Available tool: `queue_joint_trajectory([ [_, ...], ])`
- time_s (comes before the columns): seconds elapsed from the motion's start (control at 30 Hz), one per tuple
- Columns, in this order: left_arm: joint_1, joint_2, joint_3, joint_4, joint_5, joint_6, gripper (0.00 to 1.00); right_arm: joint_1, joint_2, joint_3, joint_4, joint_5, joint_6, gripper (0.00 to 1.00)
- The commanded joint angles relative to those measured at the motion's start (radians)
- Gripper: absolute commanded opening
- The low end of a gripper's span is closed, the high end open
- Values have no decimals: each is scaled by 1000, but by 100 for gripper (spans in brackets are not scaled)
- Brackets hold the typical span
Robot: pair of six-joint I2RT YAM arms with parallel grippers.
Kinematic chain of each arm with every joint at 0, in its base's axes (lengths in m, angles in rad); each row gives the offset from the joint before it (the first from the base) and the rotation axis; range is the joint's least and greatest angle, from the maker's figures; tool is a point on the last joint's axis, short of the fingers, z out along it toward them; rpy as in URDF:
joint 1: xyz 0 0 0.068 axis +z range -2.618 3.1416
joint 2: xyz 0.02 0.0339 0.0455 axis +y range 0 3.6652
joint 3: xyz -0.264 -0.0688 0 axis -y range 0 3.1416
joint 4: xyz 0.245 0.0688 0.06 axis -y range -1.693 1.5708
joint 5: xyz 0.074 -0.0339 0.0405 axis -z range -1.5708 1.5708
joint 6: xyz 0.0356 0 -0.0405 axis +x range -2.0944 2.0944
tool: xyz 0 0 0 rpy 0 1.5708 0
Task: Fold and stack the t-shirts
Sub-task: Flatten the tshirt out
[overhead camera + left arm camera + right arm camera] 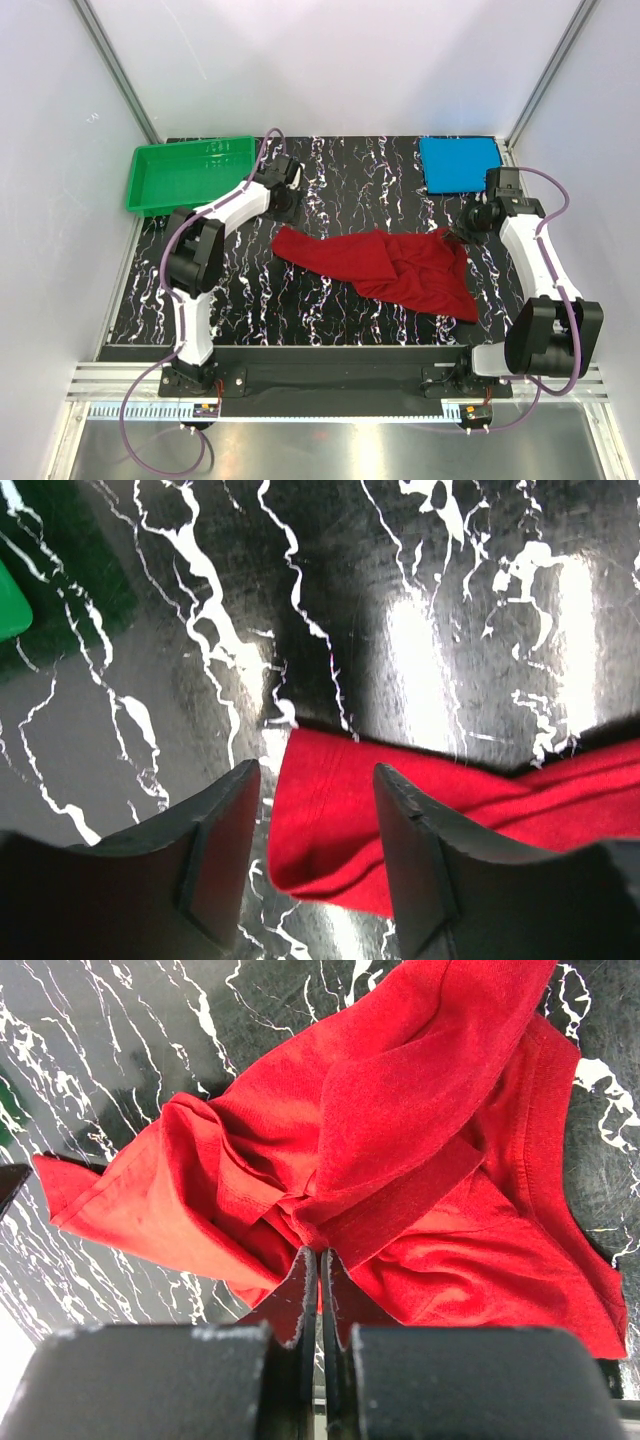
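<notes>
The deep red t-shirt (390, 265) lies crumpled and stretched across the middle of the black marbled table. Its left corner (330, 830) lies on the table below and between the fingers (215, 850) of my left gripper (318, 780), which is open and does not pinch the cloth. In the top view the left gripper (287, 205) hovers just behind that corner. My right gripper (320, 1252) is shut on a bunched fold of the red t-shirt (400, 1110) at the shirt's right end (462, 232). The blue t-shirt (460, 163) is a neat folded rectangle at the back right.
A green plastic tray (185, 172) stands at the back left, close to the left arm; its corner (10, 600) shows in the left wrist view. White walls close in the table on three sides.
</notes>
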Motion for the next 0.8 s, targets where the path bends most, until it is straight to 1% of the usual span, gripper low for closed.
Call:
queue_joint_trajectory([
  [0.0,3,31,45,24,-26,2,52,2,9,31,5,-4,-22,0],
  [0.2,1,50,11,33,-44,4,50,2,16,37,7,-6,-21,0],
  [0.27,1,61,9,32,-50,10,48,0,18,33,8,-3,-22,0],
  [0.43,3,81,14,45,-43,19,46,0,13,25,4,0,-25,0],
  [0.5,3,88,19,38,-34,13,43,0,12,25,2,0,-25,0],
  [0.77,1,90,-6,26,-21,-15,42,0,-2,23,-6,5,-22,0],
])
